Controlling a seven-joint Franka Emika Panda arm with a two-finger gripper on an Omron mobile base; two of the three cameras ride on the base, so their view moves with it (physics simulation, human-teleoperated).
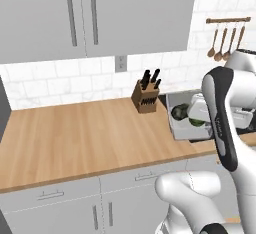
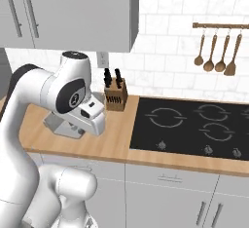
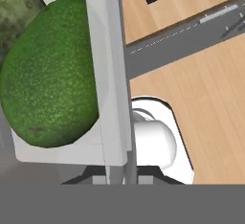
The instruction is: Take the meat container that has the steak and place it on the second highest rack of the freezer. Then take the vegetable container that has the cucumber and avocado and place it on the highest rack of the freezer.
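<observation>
The vegetable container [image 1: 186, 128] is a straight-walled grey tray held in the air in front of the wooden counter, under my white hand. Its near wall [image 3: 109, 74] runs up the middle of the hand view. My gripper [image 3: 117, 176] is shut on that wall, one fingertip on each side. Inside lie the bright green avocado [image 3: 52, 74] and, behind it, the dark green cucumber [image 3: 14, 7]; both show as green pieces [image 1: 181, 112] in the left base view. The tray [image 2: 62, 126] also peeks out below my hand in the right base view. The meat container, steak and freezer are out of view.
A knife block [image 1: 146, 97] stands by the wall beyond the tray. A black stovetop [image 2: 194, 124] lies to the right, with wooden utensils [image 2: 216, 51] hanging above it. Pale wall cupboards [image 1: 95, 13] hang over the counter [image 1: 75, 133], and a dark grey panel borders its left end.
</observation>
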